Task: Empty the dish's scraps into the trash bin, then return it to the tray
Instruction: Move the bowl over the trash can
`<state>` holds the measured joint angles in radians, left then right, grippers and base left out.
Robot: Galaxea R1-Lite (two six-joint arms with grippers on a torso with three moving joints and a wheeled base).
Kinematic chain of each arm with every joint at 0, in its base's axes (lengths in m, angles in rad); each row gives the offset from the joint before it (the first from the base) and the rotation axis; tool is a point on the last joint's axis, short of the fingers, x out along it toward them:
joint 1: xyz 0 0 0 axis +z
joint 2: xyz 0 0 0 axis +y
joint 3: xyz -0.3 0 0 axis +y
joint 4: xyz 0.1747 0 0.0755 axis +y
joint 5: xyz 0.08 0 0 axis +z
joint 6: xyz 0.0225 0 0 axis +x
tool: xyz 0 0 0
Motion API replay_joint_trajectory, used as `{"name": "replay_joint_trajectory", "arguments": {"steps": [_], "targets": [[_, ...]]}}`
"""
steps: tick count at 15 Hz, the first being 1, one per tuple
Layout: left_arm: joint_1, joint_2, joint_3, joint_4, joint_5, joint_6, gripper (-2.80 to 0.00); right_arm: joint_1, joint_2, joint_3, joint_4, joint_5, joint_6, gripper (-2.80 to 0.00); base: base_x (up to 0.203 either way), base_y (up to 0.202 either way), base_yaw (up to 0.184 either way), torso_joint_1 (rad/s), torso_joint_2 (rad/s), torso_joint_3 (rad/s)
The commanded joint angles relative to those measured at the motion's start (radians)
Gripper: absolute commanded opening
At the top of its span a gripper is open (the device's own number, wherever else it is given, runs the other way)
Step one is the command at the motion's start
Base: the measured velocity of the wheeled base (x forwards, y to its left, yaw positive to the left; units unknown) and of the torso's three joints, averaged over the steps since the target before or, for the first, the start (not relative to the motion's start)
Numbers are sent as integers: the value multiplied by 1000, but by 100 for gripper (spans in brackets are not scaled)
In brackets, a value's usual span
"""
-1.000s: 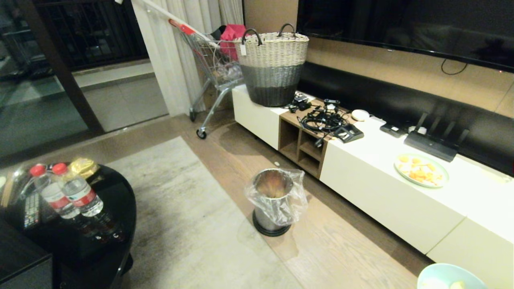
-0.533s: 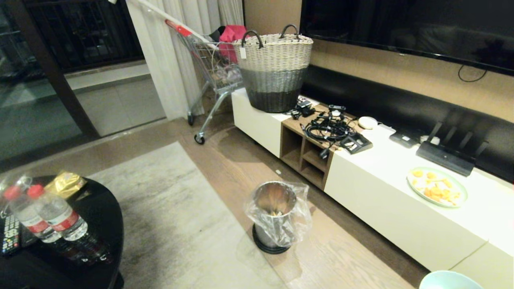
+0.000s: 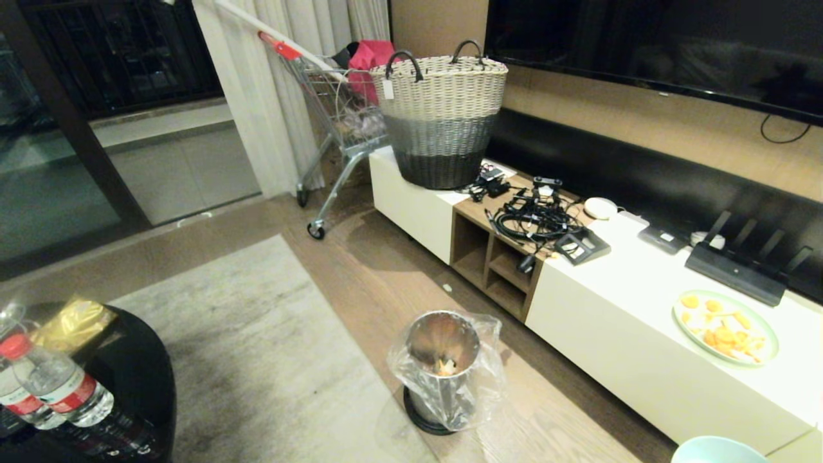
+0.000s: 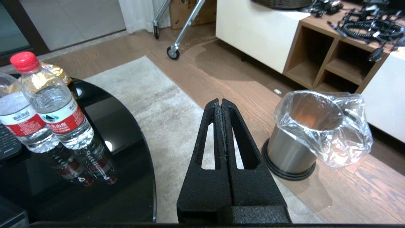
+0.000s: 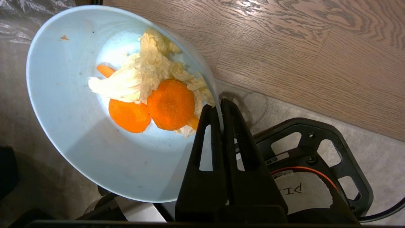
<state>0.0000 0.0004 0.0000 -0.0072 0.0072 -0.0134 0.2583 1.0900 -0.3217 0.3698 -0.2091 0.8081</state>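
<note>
My right gripper (image 5: pixel 220 103) is shut on the rim of the pale blue dish (image 5: pixel 79 133). The scraps (image 5: pixel 152 91), orange slices with pale yellow and white bits, lie in the dish beside the held rim. In the head view only the dish's edge (image 3: pixel 717 450) shows, at the bottom right corner. The steel trash bin (image 3: pixel 443 370) with its clear bag stands on the wood floor, left of the dish and apart from it, with a few food bits inside. My left gripper (image 4: pixel 221 101) is shut and empty, with the trash bin (image 4: pixel 303 133) to its right. The tray is out of view.
A white cabinet (image 3: pixel 643 302) along the right bears a green-rimmed plate (image 3: pixel 725 326) of food, cables (image 3: pixel 537 218) and a woven basket (image 3: pixel 440 122). A shopping cart (image 3: pixel 334 109) stands behind. A black round table (image 3: pixel 128 386) with water bottles (image 3: pixel 58 392) sits left, beside a grey rug (image 3: pixel 257 360).
The whole head view has shifted: the bin sits lower, the table has slid off to the left, the cabinet plate further right. The dish stays held at the bottom right corner.
</note>
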Motion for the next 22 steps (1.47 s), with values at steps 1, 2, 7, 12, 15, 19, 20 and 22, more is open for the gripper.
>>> {"name": "replay_joint_trajectory", "arguments": {"steps": [1,2,7,12,15,19,20,22], "targets": [[0,0,0,0,0,0,-280,1,8,-2,0,-1,5,-280,0,0,0,0,0,0],[0,0,0,0,0,-2,-280,1,8,-3,0,-1,5,-280,0,0,0,0,0,0],[0,0,0,0,1,-2,-280,4,18,-11,-3,-4,2,-280,0,0,0,0,0,0],[0,0,0,0,0,-2,-280,45,7,-5,-3,-3,2,-280,0,0,0,0,0,0],[0,0,0,0,2,-2,-280,46,5,-2,-22,-1,2,-280,0,0,0,0,0,0],[0,0,0,0,2,-2,-280,47,-5,-2,-29,-5,0,-280,0,0,0,0,0,0],[0,0,0,0,0,-3,-280,47,-5,-5,-29,-11,0,-280,0,0,0,0,0,0],[0,0,0,0,-1,-3,-280,47,-3,-13,-29,-12,0,-280,0,0,0,0,0,0]]}}
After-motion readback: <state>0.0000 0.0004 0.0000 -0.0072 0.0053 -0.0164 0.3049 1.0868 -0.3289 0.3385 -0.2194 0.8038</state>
